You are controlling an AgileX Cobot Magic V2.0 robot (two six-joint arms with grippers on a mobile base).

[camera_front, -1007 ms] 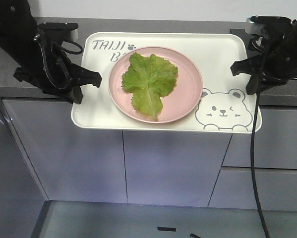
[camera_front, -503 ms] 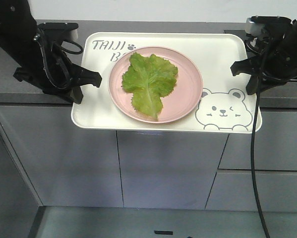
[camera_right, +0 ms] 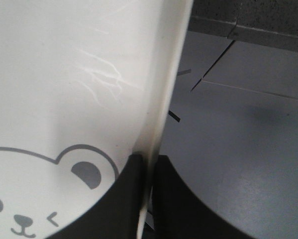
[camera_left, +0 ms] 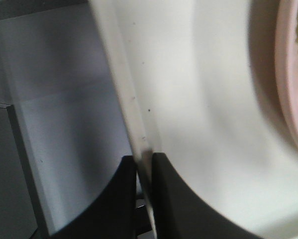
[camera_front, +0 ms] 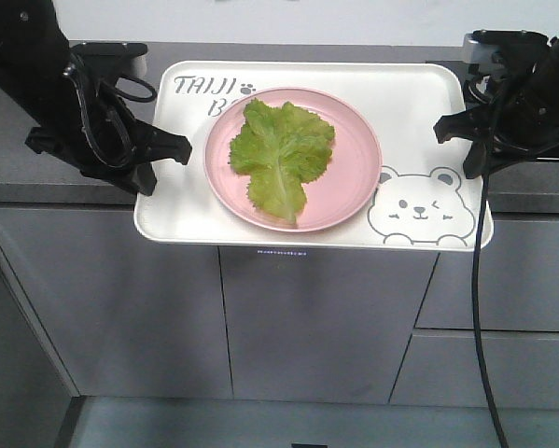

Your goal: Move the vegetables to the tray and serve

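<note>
One cream tray [camera_front: 410, 103] is seen, held at its two short edges by two black pincers. The left pincer [camera_front: 162, 163] is clamped on the rim of one edge, and the right pincer [camera_front: 458, 149] is clamped on the rim of the opposite edge. In each wrist view the thin rim is pinched between two dark fingers [camera_left: 124, 199]. One round pink plate [camera_front: 354, 177] is carried on the tray, midway between the pincers. One green lettuce leaf [camera_front: 279, 154] is laid flat on the plate, its pale rib pointing to the tray's near edge. One bear face [camera_front: 421, 207] is drawn just inward of the right pincer, and grey lettering [camera_front: 204, 86] is printed just inward of the left pincer. One black cable [camera_front: 475, 308] is hung below the right pincer. Compared with half a second ago, the tray, plate, leaf and both pincers are found at the same spots in the view. The grey bench [camera_front: 540, 182] and cabinet fronts [camera_front: 316, 317] have slid lower, so more bench top is shown. The second line of lettering is covered by the plate after its first letter. The left wrist view is blurred, with only a sliver of plate at its edge. The tray is not touching the bench.
</note>
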